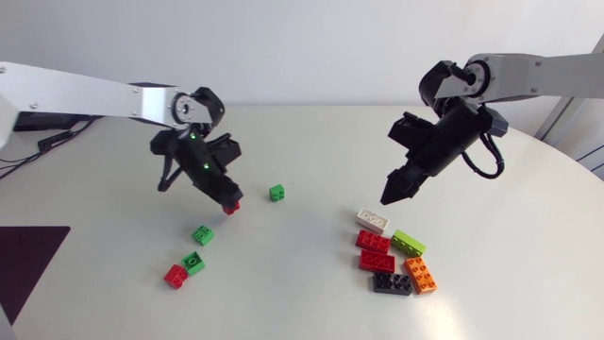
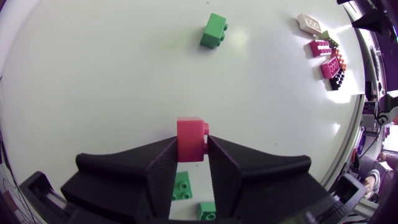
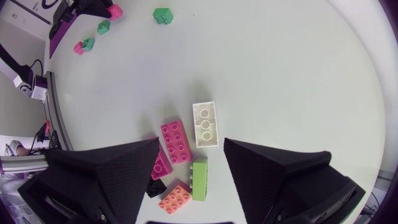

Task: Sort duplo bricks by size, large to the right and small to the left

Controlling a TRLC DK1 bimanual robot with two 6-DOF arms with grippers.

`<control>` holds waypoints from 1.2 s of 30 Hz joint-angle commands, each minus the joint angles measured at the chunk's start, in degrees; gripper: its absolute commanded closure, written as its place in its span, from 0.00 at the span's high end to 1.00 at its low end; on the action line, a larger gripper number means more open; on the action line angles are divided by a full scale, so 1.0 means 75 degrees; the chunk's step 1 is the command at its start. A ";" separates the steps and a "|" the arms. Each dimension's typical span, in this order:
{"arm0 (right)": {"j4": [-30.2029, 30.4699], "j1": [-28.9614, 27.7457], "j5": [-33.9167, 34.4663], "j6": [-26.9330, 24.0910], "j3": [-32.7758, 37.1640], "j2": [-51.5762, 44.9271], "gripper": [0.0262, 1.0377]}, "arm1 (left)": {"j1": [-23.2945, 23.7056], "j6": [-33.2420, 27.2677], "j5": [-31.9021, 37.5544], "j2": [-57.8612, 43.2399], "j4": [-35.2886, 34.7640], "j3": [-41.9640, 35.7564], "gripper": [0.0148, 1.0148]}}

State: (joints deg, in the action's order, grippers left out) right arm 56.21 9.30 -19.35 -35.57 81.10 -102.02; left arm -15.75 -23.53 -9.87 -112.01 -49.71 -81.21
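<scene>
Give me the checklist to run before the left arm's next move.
1. Grip: left end effector shut on the small red brick, a finger on each side: ok.
2. Drop zone: bare table beside the small-brick group: ok.
3. Right end effector open and empty, above the large bricks: ok.
4. Arms well apart: ok.
5. All small bricks gathered at the left: not ok, a lone green brick sits mid-table.
6. Brick seated squarely in the grip: cannot tell.
</scene>
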 commanded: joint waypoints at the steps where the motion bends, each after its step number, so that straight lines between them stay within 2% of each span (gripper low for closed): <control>1: 0.0018 0.0131 -0.0068 0.0044 -0.0184 0.0196 0.72 | 0.0108 -0.0355 0.0003 0.0532 0.0136 0.0762 0.24; 9: 0.0006 0.0307 -0.0080 0.0173 -0.0278 0.0372 0.72 | 0.0213 -0.0414 0.0003 0.0825 0.0886 0.2051 0.24; 16: 0.0029 0.0260 -0.0068 0.0161 -0.0349 0.0477 0.72 | 0.0154 -0.0390 0.0003 0.0754 0.1132 0.2250 0.25; 17: 0.0029 0.0248 -0.0068 0.0161 -0.0360 0.0477 0.72 | 0.0143 -0.0367 0.0003 0.0743 0.1144 0.2215 0.28; 18: 0.0018 0.0248 -0.0068 0.0161 -0.0372 0.0477 0.72 | 0.0131 -0.0355 0.0003 0.0731 0.1144 0.2179 0.37; 19: 0.0018 0.0248 -0.0068 0.0161 -0.0384 0.0477 0.72 | 0.0131 -0.0355 0.0003 0.0731 0.1132 0.2168 0.54; 20: 0.0018 0.0248 -0.0068 0.0161 -0.0407 0.0477 0.72 | 0.0119 -0.0355 0.0003 0.0743 0.1132 0.2144 0.80; 21: 0.0018 0.0248 -0.0068 0.0161 -0.0407 0.0477 0.72 | 0.0096 -0.0355 0.0003 0.0790 0.1132 0.2144 0.96; 26: 0.0018 0.0237 -0.0068 0.0149 -0.0407 0.0512 0.72 | -0.0092 -0.0367 0.0050 0.1118 0.1039 0.1828 0.98; 31: 0.0018 0.0248 -0.0056 0.0149 -0.0407 0.0512 0.72 | -0.0244 -0.0367 0.0038 0.0790 0.0793 0.0703 0.97; 36: 0.0018 0.0190 -0.0044 0.0149 -0.0407 0.0489 0.72 | -0.0724 -0.0367 0.0038 0.0063 0.0488 -0.0422 0.97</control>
State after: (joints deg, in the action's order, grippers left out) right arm 56.18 11.18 -19.53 -35.31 79.53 -99.24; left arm -19.59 -25.74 -9.65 -108.12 -44.82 -81.82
